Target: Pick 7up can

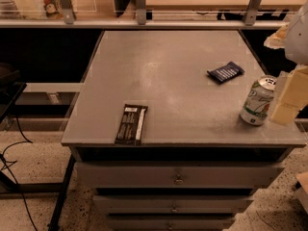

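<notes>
The 7up can (258, 101) stands on the grey table top (168, 76) near its front right corner. It is white with green markings and a shiny silver top, and it stands upright. My gripper (285, 107), pale cream in colour, comes in from the right edge of the camera view and sits right beside the can on its right side, a little higher than the can. Part of the gripper is cut off by the frame edge. I cannot tell whether it touches the can.
A flat dark snack bar (131, 123) lies near the table's front edge, left of middle. A dark blue snack packet (225, 72) lies further back, to the can's left. Drawers (178, 176) sit below the top. A railing and shelf (139, 13) run behind the table.
</notes>
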Controlling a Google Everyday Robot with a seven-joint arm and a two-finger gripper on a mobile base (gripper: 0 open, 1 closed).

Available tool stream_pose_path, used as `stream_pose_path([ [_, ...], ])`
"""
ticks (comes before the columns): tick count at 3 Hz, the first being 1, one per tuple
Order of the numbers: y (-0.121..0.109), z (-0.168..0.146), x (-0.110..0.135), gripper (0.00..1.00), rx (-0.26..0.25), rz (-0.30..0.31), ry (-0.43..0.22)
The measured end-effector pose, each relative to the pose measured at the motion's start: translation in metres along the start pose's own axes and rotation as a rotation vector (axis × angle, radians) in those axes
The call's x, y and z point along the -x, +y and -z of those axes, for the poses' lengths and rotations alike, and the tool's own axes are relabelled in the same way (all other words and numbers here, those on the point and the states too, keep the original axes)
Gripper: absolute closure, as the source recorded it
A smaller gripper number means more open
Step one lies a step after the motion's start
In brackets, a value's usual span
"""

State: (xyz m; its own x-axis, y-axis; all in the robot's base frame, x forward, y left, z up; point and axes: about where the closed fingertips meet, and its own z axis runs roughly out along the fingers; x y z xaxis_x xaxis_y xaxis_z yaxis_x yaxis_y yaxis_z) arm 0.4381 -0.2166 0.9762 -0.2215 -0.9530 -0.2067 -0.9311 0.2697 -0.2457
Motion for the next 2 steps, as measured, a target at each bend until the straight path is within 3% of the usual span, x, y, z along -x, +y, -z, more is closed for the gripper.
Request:
stream_pose_path([
  [2,-0.011,-0.011,-0.006,0.0,0.014,-0.012,-0.015],
])
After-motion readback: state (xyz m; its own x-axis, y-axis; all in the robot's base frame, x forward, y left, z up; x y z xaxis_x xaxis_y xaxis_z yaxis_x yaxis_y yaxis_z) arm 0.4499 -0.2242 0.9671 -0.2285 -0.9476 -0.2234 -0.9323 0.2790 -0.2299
